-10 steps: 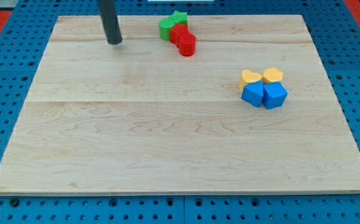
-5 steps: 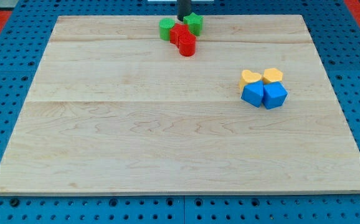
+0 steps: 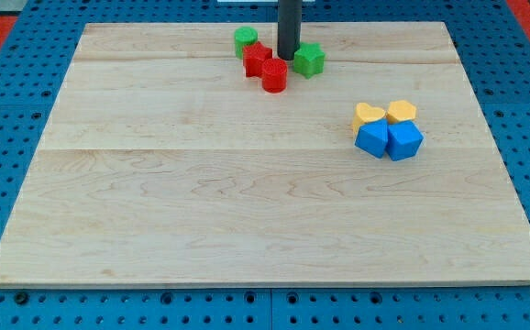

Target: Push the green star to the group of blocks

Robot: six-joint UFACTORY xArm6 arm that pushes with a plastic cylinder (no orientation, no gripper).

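The green star (image 3: 309, 60) lies near the top middle of the wooden board (image 3: 247, 183). My tip (image 3: 288, 58) stands right at its left side, touching or almost touching it. Just left of my tip are two red blocks (image 3: 258, 58) (image 3: 275, 74) and a green round block (image 3: 245, 39). The group of blocks sits at the view's right: a yellow heart (image 3: 368, 115), a yellow block (image 3: 401, 112) and two blue blocks (image 3: 372, 138) (image 3: 404, 141), close together.
The board lies on a blue pegboard surface (image 3: 8, 110). Its top edge runs just above the green blocks.
My tip came from the board's top left to the red and green blocks. The green star has slid right and down, away from the red blocks.
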